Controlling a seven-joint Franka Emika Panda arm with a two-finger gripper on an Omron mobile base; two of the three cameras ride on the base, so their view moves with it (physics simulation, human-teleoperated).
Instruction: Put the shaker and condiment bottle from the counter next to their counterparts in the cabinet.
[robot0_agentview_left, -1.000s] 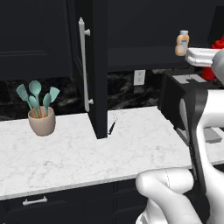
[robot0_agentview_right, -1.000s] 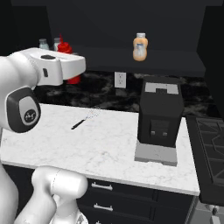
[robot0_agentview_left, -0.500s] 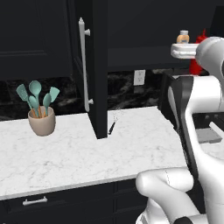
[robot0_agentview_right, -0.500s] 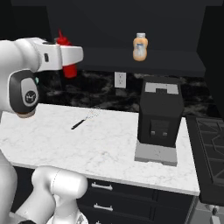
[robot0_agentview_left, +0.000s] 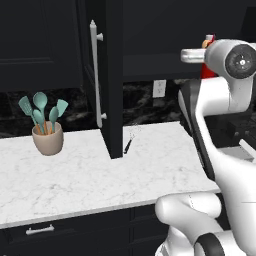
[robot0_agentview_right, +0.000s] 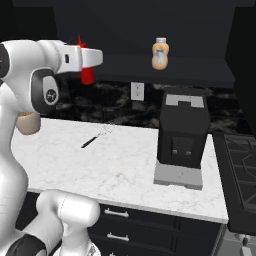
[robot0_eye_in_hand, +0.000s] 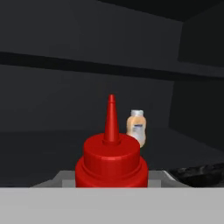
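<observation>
My gripper (robot0_eye_in_hand: 111, 176) is shut on the condiment bottle (robot0_eye_in_hand: 111, 159), an all-red squeeze bottle with a pointed nozzle, held upright. The bottle (robot0_agentview_right: 88, 74) hangs at shelf height in front of the open cabinet (robot0_agentview_right: 190, 70), partly behind my hand; its red top (robot0_agentview_left: 209, 40) peeks past my arm. On the dark shelf beyond stands the counterpart, a small orange bottle with a pale cap (robot0_eye_in_hand: 136, 127) (robot0_agentview_right: 160, 54), apart from the red bottle and to its right. The counter (robot0_agentview_left: 75, 175) lies well below. The shaker is out of view.
The cabinet door (robot0_agentview_left: 111, 75) with its white bar handle stands open, edge-on over the counter. A beige pot of teal utensils (robot0_agentview_left: 47, 137), a small whisk (robot0_agentview_right: 97, 137) and a black appliance (robot0_agentview_right: 182, 135) sit on the marble. A stove (robot0_agentview_right: 242, 165) lies at the right.
My hand has carried the red bottle a little higher and closer to the cabinet shelf. The things on the counter have not moved.
</observation>
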